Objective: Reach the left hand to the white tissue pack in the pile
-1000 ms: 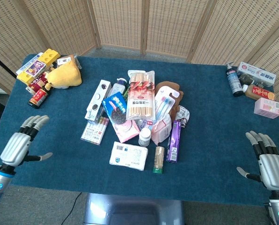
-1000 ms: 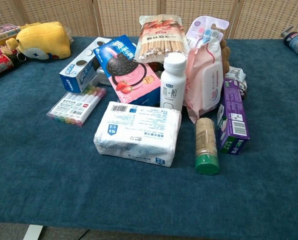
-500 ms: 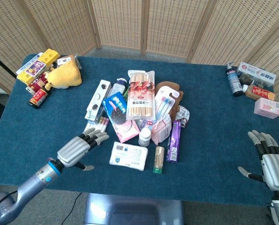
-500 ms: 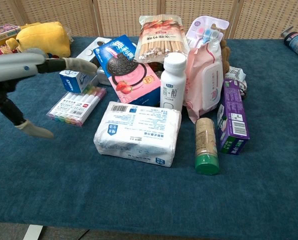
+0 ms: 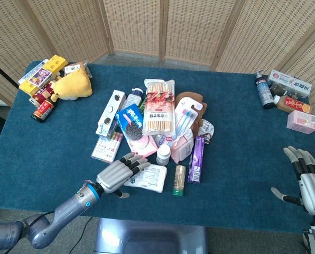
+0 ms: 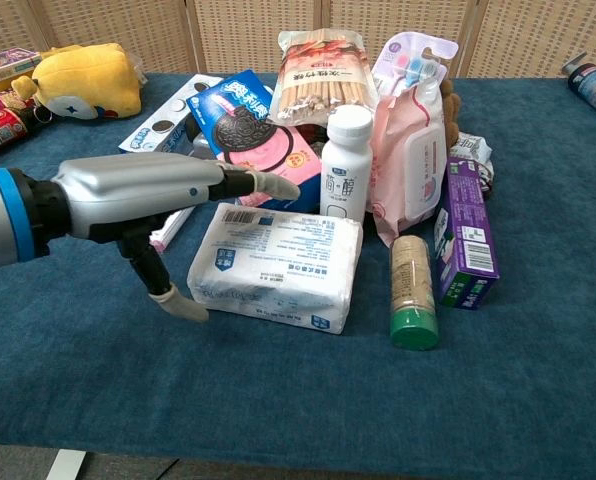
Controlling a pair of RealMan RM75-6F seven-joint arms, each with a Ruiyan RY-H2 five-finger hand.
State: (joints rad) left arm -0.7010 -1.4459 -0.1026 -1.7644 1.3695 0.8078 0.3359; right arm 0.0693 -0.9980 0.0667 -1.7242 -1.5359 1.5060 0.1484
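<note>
The left hand (image 5: 119,173) now sits at the near-left edge of the white rectangular plastic-wrapped tissue pack (image 5: 149,178); half a second ago it was further left on the blue cloth-covered counter (image 5: 52,153), beside the flat pack of pastel markers (image 5: 107,148). In the chest view the left hand (image 6: 148,195) is released, its fingers (image 6: 268,185) stretched out flat above the tissue pack's (image 6: 283,268) far-left corner, while the thumb hangs down just beside the pack's left end, close to the wrapper; whether it touches cannot be told. Nothing is grasped.

The tissue pack lies flat at the front of the pile, where it lay in the earlier frames, with the white round-capped bottle (image 6: 347,162) standing just behind it and the cork-coloured cylinder with a green cap (image 6: 414,292) lying to its right. The blue cookie box (image 6: 258,140) is unmoved behind the fingers.

The right hand (image 5: 308,181) rests open at the counter's near-right corner, fingers apart, holding nothing, about where it was before.
</note>
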